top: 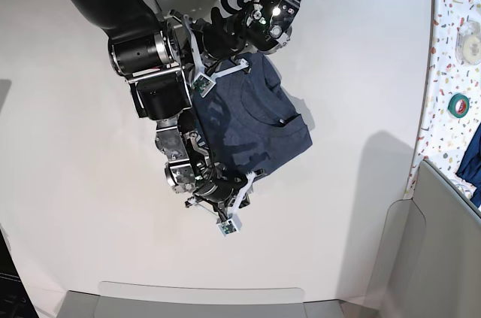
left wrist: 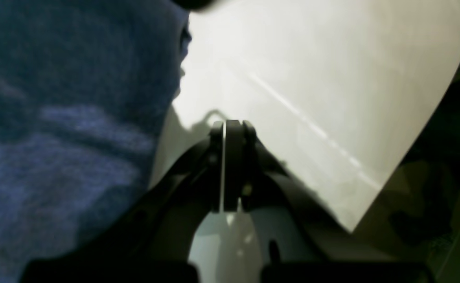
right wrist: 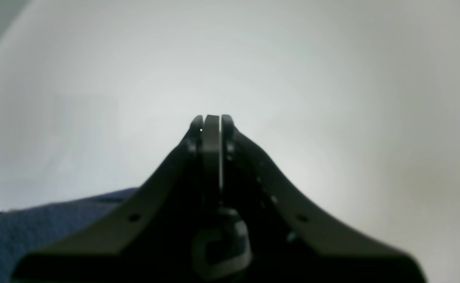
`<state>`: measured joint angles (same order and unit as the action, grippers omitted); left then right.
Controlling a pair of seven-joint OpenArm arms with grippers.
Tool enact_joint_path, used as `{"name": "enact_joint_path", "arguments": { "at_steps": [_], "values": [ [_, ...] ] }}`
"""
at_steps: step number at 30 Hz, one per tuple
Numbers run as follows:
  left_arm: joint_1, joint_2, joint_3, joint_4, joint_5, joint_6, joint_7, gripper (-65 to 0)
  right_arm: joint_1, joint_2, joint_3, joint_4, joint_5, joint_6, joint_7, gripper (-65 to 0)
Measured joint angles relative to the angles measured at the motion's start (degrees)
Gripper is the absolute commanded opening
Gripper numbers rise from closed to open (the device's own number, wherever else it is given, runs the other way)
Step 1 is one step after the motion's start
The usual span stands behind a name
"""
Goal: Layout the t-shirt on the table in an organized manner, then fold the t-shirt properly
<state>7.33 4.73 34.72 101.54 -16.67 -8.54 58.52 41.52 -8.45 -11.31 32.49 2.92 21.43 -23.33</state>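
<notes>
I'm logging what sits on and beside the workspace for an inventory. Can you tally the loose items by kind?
t-shirt, folded on the table: 1
tape rolls on the speckled side surface, one pale, one green: 2
Total: 3

both arms reach in from far side of table [top: 75, 205], wrists bent down, close together. left gripper [left wrist: 230, 127] — jaws pressed shut, tips well above table surface. right gripper [right wrist: 211, 120] — jaws shut too, nothing between them, nearer table's front edge than left.
</notes>
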Motion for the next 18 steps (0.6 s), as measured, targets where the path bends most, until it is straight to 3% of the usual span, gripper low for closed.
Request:
{"name": "enact_joint_path", "arguments": {
  "at_steps": [5, 10, 13, 18],
  "values": [
    [0.5, -1.8, -2.4, 0.0, -0.4, -0.1, 0.5, -65.0, -1.0, 0.0, 0.0, 0.3, 0.0, 2.8, 0.0, -64.4],
    [0.7, -2.0, -11.0, -0.3, -0.3, 0.2, 6.6, -65.0, -3.9, -0.1, 0.0, 2.4, 0.2, 5.4, 0.1, -64.4],
    [0.6, -4.5, -14.1, 0.0, -1.7, -0.1, 6.6, -65.0, -7.3, 1.9, -0.2, 7.1, 0.6, 6.0, 0.6, -64.4],
    [0.0, -9.2, -17.1, 0.4, -2.8, -0.5, 5.8, -65.0, -11.4, 7.8, 0.1, 15.4, 0.8, 6.1, -4.3, -64.4]
  ]
}}
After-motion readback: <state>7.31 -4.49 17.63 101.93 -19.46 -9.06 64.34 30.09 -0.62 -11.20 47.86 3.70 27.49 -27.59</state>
